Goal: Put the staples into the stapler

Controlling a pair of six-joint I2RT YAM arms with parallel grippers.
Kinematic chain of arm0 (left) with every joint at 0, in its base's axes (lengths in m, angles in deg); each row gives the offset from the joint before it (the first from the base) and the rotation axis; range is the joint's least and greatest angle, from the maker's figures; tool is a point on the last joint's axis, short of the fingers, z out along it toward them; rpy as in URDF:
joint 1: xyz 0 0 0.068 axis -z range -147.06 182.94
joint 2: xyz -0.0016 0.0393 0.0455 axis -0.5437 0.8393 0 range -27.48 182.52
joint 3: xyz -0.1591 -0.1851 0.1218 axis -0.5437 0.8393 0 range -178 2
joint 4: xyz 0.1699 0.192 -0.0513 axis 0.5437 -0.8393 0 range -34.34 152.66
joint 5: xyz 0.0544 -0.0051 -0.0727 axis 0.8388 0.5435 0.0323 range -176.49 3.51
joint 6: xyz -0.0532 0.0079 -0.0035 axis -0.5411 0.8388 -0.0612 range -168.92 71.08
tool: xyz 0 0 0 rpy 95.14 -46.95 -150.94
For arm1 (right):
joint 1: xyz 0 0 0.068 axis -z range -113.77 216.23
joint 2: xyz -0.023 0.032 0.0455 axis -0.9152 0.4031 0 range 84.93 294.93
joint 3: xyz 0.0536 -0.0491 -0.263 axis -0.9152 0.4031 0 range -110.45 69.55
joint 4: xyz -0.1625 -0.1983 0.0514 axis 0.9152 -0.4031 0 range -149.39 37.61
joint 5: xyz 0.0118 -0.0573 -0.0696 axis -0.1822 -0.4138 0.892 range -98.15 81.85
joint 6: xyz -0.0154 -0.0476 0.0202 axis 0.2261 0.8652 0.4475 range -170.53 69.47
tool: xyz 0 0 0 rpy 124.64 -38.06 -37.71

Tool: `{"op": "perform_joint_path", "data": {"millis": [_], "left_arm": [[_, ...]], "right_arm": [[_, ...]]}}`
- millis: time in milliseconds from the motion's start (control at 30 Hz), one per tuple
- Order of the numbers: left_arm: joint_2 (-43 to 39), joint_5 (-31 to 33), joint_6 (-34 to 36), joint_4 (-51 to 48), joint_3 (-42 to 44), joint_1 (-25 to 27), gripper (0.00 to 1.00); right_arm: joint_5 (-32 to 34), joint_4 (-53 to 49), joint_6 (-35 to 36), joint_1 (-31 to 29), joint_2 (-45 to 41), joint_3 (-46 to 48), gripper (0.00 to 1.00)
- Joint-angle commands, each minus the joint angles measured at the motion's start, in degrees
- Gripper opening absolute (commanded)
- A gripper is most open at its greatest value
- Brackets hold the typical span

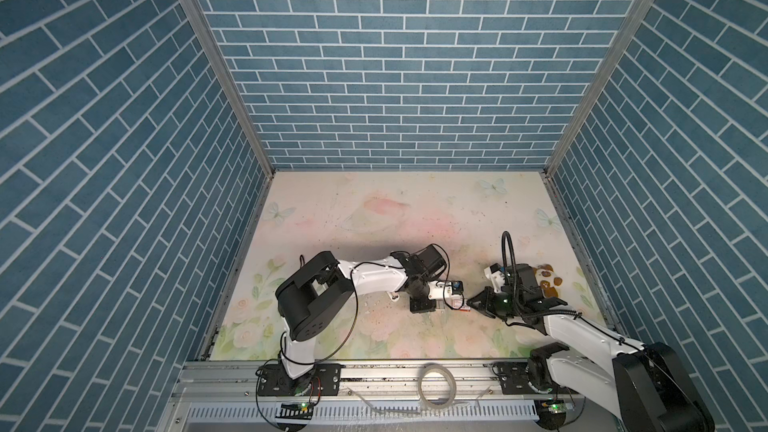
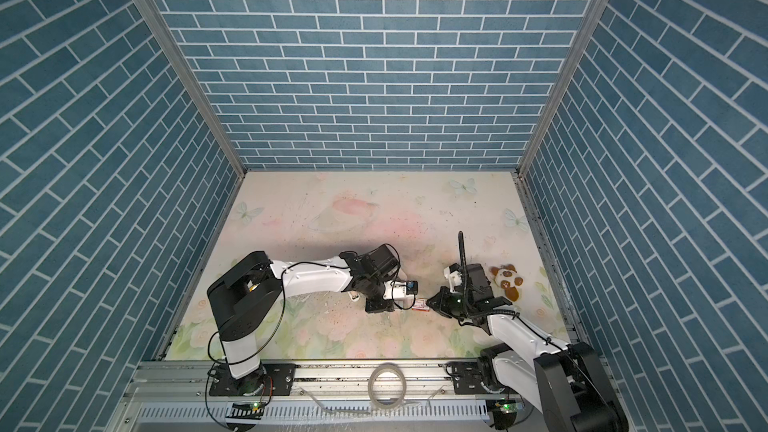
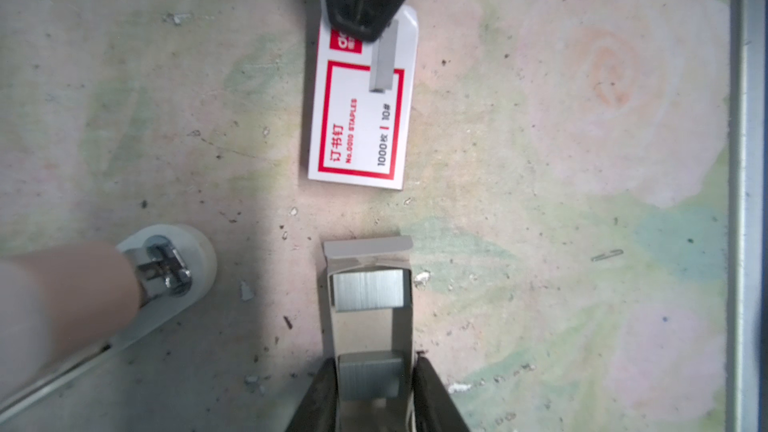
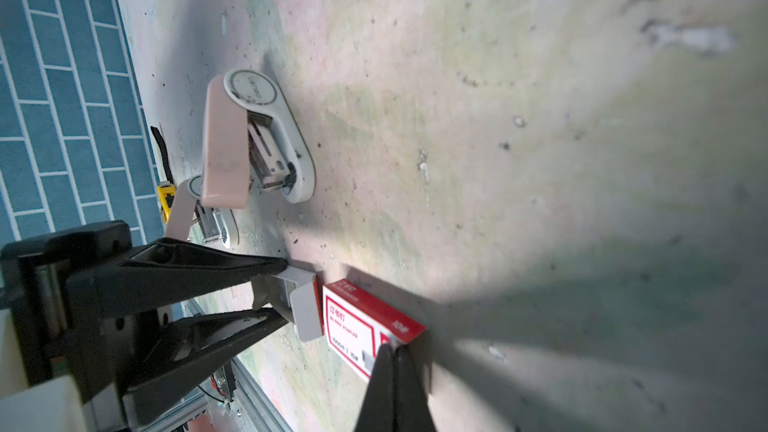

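A thin silvery strip of staples [image 3: 384,62] hangs over the red-and-white box [image 3: 357,139], and my right gripper [image 3: 370,31] is shut on it. In the right wrist view the same strip [image 4: 368,357] pokes out beside that gripper [image 4: 392,349]. My left gripper [image 3: 372,361] is shut on a grey cardboard tray [image 3: 368,245] that holds more staple blocks [image 3: 368,292]. The stapler [image 4: 286,151] lies open, its pink lid [image 4: 224,147] raised off the white base. In both top views the two grippers [image 1: 446,305] [image 1: 468,303] meet at the box [image 1: 458,304].
A brown-and-white plush toy [image 1: 546,278] lies behind the right arm. A roll of clear tape [image 1: 436,384] rests on the front rail. The left arm covers most of the stapler [image 1: 392,295]. Loose scraps dot the floral mat [image 1: 374,222].
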Motion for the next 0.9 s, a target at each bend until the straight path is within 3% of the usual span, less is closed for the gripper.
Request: {"op": "perform_joint_path", "data": {"millis": [0,167,333,867], "left_arm": [[0.8,1.77,0.56,-2.97,1.27,0.14,0.34],[0.14,1.81,0.36,-2.62,1.21,0.16,0.42],[-0.04,2.17,0.36,-2.34,0.69,0.18,0.49],[-2.97,2.58,1.05,-2.53,0.86,0.13,0.66]], "right_arm": [[2.94,-2.75,1.33,0.37,-0.97,-1.59,0.0],[3.68,-2.91,1.37,0.61,-2.05,-1.6,0.19],[4.88,-3.82,1.46,0.89,-4.85,-1.78,0.31],[6.13,-5.21,1.74,1.95,-7.28,-3.49,0.4]]}}
